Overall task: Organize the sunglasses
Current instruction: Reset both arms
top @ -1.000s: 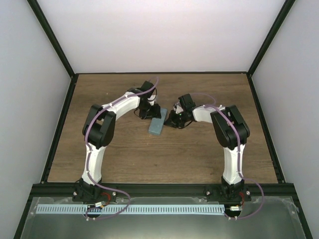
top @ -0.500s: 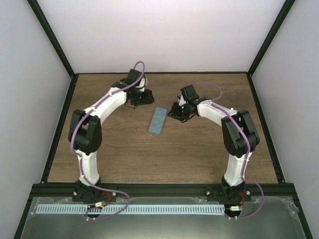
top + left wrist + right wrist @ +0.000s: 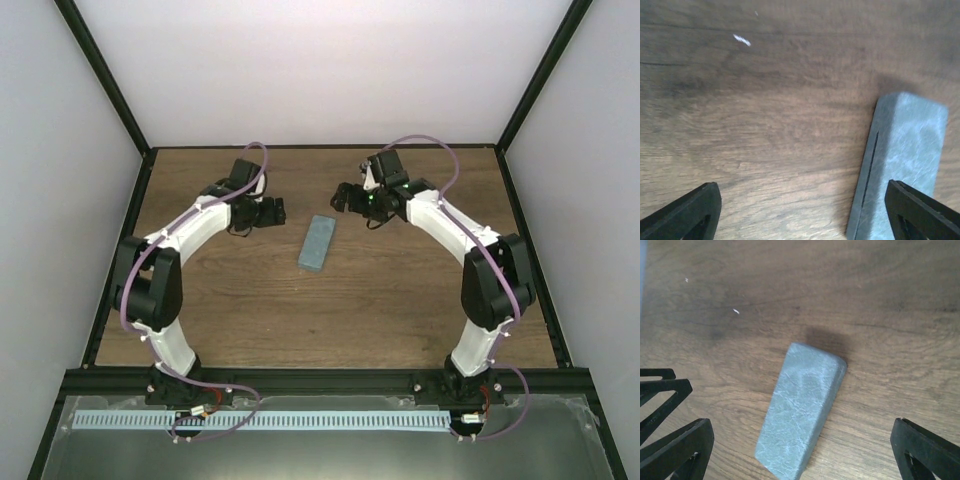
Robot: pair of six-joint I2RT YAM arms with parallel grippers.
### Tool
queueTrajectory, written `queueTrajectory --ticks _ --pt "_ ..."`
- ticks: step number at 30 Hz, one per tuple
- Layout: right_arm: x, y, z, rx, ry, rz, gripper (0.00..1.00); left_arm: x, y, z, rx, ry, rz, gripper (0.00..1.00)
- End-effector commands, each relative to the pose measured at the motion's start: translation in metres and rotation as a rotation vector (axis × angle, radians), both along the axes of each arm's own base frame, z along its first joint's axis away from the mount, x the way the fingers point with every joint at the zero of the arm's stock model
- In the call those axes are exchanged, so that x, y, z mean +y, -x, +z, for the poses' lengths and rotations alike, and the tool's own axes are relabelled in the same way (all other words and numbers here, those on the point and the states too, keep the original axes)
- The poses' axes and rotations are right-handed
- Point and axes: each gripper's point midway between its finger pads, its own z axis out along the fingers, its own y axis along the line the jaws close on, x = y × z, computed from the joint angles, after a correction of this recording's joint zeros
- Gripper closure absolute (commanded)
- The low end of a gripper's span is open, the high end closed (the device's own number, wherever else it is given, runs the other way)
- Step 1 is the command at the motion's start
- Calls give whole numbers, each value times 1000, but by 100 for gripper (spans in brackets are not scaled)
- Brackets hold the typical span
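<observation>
The sunglasses are out of view in every frame. A closed grey-blue case (image 3: pixel 317 243) lies on the wooden table between the two arms, with nothing touching it. My left gripper (image 3: pixel 273 211) hangs open to the case's upper left. In the left wrist view the case (image 3: pixel 905 165) sits by the right finger, and the left gripper (image 3: pixel 801 195) has only bare wood between its tips. My right gripper (image 3: pixel 346 198) is open up and to the right of the case. From the right wrist the case (image 3: pixel 802 405) lies below the wide-spread right gripper (image 3: pixel 801 426), apart from both fingers.
The wooden table (image 3: pixel 250 310) is fenced by a black frame (image 3: pixel 320 147) and white walls on three sides. A small white speck (image 3: pixel 741 40) lies on the wood left of the case. Both arm bases stand at the near edge.
Both arms have drawn up and away from the case, and both grippers have opened. The case stays shut in the same spot.
</observation>
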Motion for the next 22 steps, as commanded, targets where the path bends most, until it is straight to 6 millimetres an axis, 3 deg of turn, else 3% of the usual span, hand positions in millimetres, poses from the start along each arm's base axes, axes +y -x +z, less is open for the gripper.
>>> queueTrajectory --ticks 1,5,16,22 --pt "-5 -5 28 -53 20 -16 0 11 -9 19 -100 -49 11 6" --pt "-11 3 21 -35 24 -39 0 8 -6 17 -113 -29 -4 4" --pt "-29 14 0 -31 130 -30 0 0 -21 16 -122 1 3 0" --pt "-30 9 8 -59 135 -43 0 3 -19 10 -120 -24 -6 0"
